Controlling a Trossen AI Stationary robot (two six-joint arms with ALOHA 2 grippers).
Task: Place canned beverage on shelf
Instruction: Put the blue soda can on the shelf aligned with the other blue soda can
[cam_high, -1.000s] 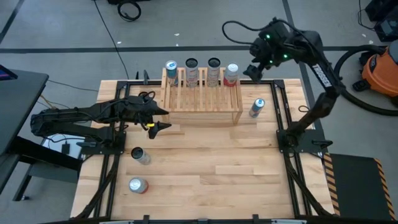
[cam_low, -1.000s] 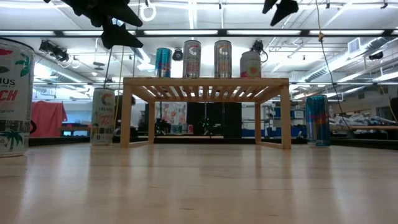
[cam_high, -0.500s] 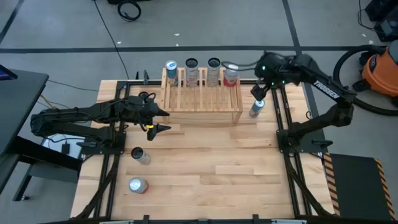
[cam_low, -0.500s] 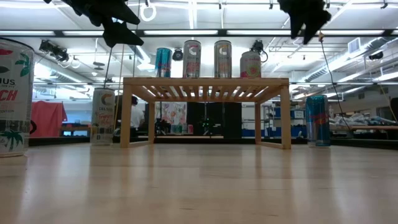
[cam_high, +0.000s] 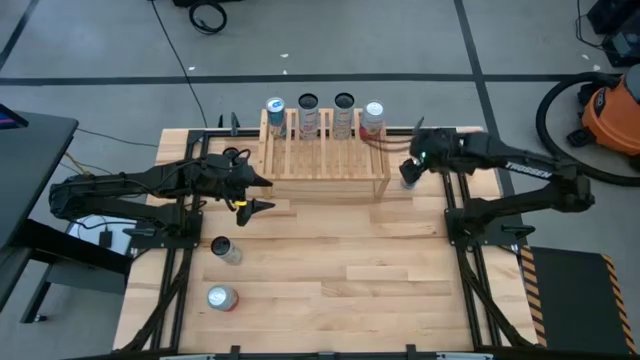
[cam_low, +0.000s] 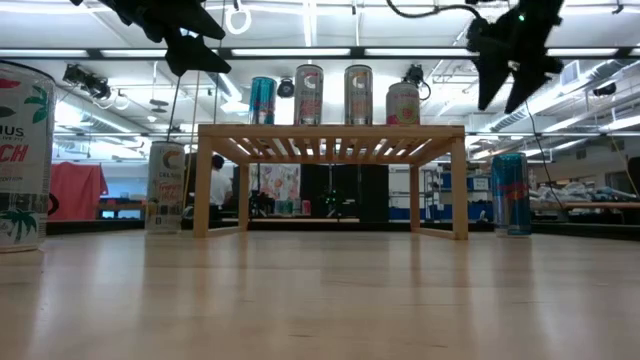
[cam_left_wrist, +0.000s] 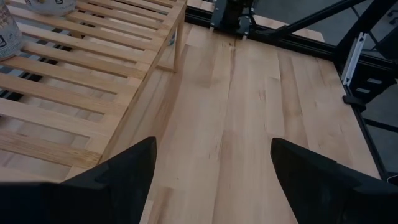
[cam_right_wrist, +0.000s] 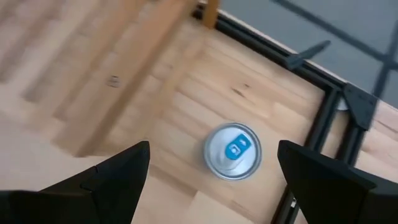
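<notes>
I have the right gripper (cam_low: 510, 92) spread wide and empty, hanging directly above the blue-topped can (cam_right_wrist: 232, 151) that stands upright on the table (cam_high: 330, 270) just beside the shelf's (cam_high: 325, 160) right end. Four cans (cam_low: 330, 95) line the shelf's back edge (all upright). My left gripper (cam_high: 262, 192) waits open and empty near the shelf's left front corner.

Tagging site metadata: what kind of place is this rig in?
Probably a robotics lab or workshop hall: strip lights on an open ceiling, an orange shop vacuum on taped concrete floor, and a plank table in a metal frame.
</notes>
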